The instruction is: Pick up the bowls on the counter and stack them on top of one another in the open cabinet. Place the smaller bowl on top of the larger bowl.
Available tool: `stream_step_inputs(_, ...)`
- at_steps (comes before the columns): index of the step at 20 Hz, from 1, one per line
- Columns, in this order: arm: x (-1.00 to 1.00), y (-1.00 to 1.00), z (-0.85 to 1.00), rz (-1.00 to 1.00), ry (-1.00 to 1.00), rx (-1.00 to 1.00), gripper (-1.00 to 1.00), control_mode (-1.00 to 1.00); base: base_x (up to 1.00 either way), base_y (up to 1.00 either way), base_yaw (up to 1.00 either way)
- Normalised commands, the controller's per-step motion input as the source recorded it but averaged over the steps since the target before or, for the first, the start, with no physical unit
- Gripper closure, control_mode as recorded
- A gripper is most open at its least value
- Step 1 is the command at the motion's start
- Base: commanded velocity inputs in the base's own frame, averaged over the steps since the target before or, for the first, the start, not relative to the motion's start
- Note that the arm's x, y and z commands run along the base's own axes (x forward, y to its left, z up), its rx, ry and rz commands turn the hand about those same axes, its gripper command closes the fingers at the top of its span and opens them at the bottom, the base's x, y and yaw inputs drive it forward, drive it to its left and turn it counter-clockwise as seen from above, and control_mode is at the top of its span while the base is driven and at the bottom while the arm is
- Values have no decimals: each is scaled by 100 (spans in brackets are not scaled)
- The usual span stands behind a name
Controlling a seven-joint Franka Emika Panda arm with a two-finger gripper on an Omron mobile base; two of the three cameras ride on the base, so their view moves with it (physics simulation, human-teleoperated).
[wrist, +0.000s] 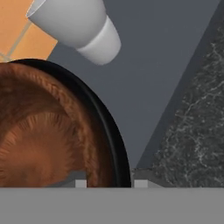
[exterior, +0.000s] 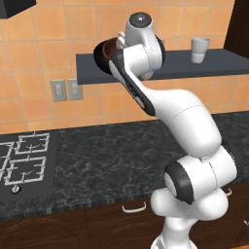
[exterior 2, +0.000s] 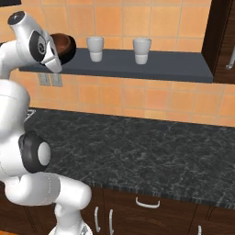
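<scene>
Orange wall tiles back the slate-grey open cabinet [exterior 2: 151,66], a flat shelf board set above the dark speckled counter [exterior 2: 151,147]. Above the left part of the shelf, the larger bowl [exterior 2: 69,54], glossy black, is held tilted in the gripper with the smaller bowl [exterior 2: 60,43], reddish-brown, nested inside it; in the hand view the brown bowl's grained interior is framed by the black rim. Nothing can be made out inside the brown bowl. Two white cups [exterior 2: 95,48] are stood upright on the shelf to the right of the bowls, apart from each other, the nearer one just beside the black bowl. The gripper [wrist: 107,183] is held over the stacked bowls at their near edge, its two fingertips [wrist: 80,183] set a narrow way apart with the rims of both bowls lying between them. A stove top [exterior: 24,163] is seen at the counter's far left.
</scene>
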Motion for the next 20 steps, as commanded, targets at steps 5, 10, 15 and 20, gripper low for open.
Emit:
stream_step_inputs(5, 64, 0, -3, 0, 0, 0, 100, -100, 0, 0, 0)
stream_step_inputs(10, 57, 3, 0, -1, 0, 0, 100, -100, 0, 0, 0)
stream_step_inputs(15, 3, 0, 0, 0, -1, 0, -100, -100, 0, 0, 0)
stream_step_inputs(20, -30, 0, 2, 0, -18, 0, -100, -100, 0, 0, 0)
